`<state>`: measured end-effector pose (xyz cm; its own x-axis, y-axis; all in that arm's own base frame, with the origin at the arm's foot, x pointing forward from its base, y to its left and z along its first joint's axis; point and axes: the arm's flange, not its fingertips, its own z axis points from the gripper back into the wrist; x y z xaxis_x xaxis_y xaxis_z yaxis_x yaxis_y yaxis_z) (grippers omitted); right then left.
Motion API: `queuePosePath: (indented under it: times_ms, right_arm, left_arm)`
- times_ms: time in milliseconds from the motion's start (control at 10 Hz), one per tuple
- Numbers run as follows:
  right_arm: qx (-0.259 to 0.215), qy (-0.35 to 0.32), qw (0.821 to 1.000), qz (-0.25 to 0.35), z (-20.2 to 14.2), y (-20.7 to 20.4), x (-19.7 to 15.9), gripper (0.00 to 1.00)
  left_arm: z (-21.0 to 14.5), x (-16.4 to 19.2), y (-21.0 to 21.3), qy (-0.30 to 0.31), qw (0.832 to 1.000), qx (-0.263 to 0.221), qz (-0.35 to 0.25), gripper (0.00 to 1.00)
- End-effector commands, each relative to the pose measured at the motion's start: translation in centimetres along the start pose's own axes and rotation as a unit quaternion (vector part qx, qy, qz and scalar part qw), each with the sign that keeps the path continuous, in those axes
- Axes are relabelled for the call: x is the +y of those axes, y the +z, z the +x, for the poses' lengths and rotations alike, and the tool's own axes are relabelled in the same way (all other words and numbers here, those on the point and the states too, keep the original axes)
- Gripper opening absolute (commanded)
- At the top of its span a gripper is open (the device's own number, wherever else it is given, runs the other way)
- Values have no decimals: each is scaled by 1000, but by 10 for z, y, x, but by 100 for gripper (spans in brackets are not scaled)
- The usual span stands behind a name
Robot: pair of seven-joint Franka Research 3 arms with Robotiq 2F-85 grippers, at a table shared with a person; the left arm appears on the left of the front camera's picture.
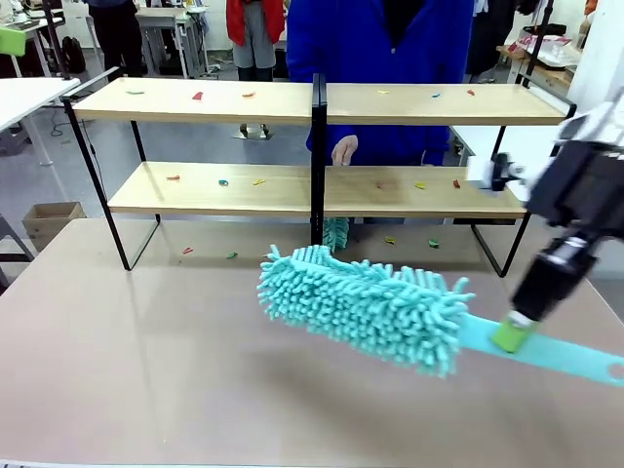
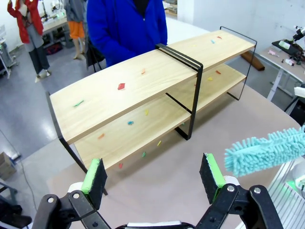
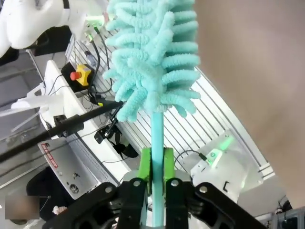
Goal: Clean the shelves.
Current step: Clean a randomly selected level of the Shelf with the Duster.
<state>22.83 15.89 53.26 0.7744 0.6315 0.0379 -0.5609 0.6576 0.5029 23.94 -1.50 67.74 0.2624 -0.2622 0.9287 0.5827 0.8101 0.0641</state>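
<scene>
One set of shelves [image 1: 292,102] stands along the far part of the desk [image 1: 146,361], taking up most of its width. It has two long light-wood boards, one above the other, in a thin black frame, with one black centre post [image 1: 318,161].

Small coloured scraps [image 1: 198,96] lie scattered on the shelves: six on the top board, six on the lower board and at least five on the desk under it. They are red, orange, yellow, green and blue.

One person in a blue top stands just behind the shelves, with one hand [image 1: 343,149] showing between the boards right of the post.

There are two dusters [image 1: 361,307], fluffy and teal. One, with a flat teal handle [image 1: 565,356], is on the near side of the shelves, right of centre; the other shows under the lower board by the post.

The right tool [image 1: 512,334] is clamped on the handle just behind the head, its green pads pressed on both sides of it [image 3: 156,164]. The left tool [image 2: 152,174] is spread wide and holds nothing. It faces the shelves [image 2: 157,76] from the near left, with the held duster's tip [image 2: 264,151] to its right.
</scene>
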Motion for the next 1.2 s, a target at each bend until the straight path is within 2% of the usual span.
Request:
queuePosePath:
  times_ms: [0, 200, 400, 500, 600, 700, 800, 900, 1100]
  right_arm:
    - [16, -15, 1000, -6, 50, -18, 6, 12]
    - [-39, -12, 999, -29, 100, -50, 7, 12]
    - [-54, -25, 997, -53, 134, -83, 4, 12]
    - [26, -31, 999, -19, 140, -97, 3, 12]
    - [-41, -7, 998, -47, 115, -73, 1, 12]
    - [-41, -7, 998, -47, 115, -73, 1, 12]
    - [-15, -14, 999, -37, 131, -99, -3, 12]
    - [-29, -10, 997, -74, 132, -110, 5, 12]
    - [-43, 8, 998, -48, 133, -104, 3, 12]
  left_arm:
    - [0, 2, 0, -4, 1000, -1, -5, 100]
    - [0, 2, 0, -4, 1000, -1, -5, 100]
    - [0, 2, 0, -4, 1000, -1, -5, 100]
    - [0, 2, 0, -4, 1000, -1, -5, 100]
    - [0, 2, 0, -4, 1000, -1, -5, 100]
    - [0, 2, 0, -4, 1000, -1, -5, 100]
    - [0, 2, 0, -4, 1000, -1, -5, 100]
    - [0, 2, 0, -4, 1000, -1, -5, 100]
    - [0, 2, 0, -4, 1000, -1, -5, 100]
